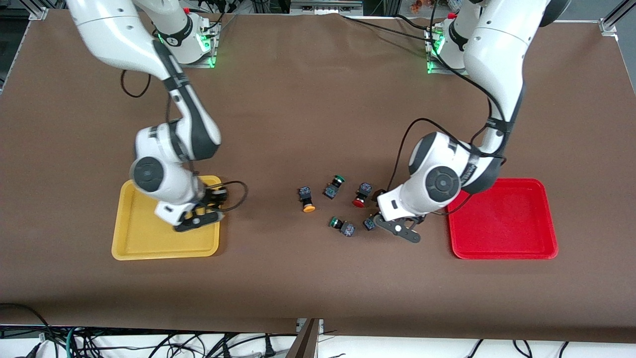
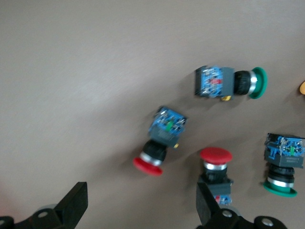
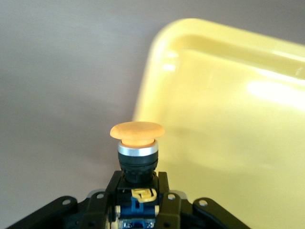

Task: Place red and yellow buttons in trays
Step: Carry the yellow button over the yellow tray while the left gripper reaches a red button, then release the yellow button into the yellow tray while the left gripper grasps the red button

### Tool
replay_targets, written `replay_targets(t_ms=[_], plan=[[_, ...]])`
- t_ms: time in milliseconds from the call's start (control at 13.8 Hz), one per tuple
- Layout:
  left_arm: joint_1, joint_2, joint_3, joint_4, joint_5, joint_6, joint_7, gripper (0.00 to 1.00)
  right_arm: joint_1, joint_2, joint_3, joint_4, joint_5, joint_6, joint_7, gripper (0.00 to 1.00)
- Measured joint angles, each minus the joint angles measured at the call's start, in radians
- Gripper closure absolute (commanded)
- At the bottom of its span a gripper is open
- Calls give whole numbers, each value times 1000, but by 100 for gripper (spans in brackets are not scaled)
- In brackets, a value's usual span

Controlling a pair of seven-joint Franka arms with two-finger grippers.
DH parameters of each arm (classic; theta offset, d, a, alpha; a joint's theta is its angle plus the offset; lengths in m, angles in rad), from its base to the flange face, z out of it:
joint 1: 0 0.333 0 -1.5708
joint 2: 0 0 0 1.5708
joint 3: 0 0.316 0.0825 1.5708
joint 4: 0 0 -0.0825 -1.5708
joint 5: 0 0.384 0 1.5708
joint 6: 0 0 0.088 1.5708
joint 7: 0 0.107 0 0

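Note:
My right gripper [image 1: 212, 199] is shut on a yellow button [image 3: 137, 136] by its dark body, cap pointing away, over the rim of the yellow tray [image 1: 149, 233] at its end toward the table's middle; the tray [image 3: 228, 119] holds nothing. My left gripper [image 1: 385, 211] is open [image 2: 141, 210], low over the button cluster. One red button [image 1: 361, 195] lies close beside one finger [image 2: 206, 200]. The other red button [image 2: 159, 143] lies ahead of the open jaws, its cap hidden in the front view [image 1: 368, 223]. A second yellow button [image 1: 308, 200] lies on the table. The red tray [image 1: 502, 219] is empty.
Two green-capped buttons lie in the cluster: one [image 1: 335, 186] farther from the front camera, one [image 1: 343, 226] nearer. They also show in the left wrist view [image 2: 283, 164] [image 2: 231, 82]. Brown cloth covers the table [image 1: 318, 99].

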Motion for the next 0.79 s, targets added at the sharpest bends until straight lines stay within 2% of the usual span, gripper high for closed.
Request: replay_targets(t_ms=[217, 289, 361, 433, 505, 794], plan=[[-23, 27, 1, 0, 51, 66, 1, 0, -71, 23, -48, -10, 1, 11, -168, 100], [-24, 34, 1, 0, 53, 84, 5, 0, -100, 42, -49, -12, 1, 32, -191, 94], [-25, 40, 1, 0, 53, 98, 8, 0, -122, 61, -49, -12, 1, 52, -205, 61], [-25, 45, 2, 0, 54, 114, 11, 0, -133, 77, -49, -12, 2, 65, -211, 12], [-25, 51, 3, 0, 61, 128, 17, 0, -134, 87, -49, -12, 3, 72, -211, 0], [-25, 80, 4, 0, 108, 188, 25, 0, -130, 83, -38, 13, 27, 59, -213, 0]])
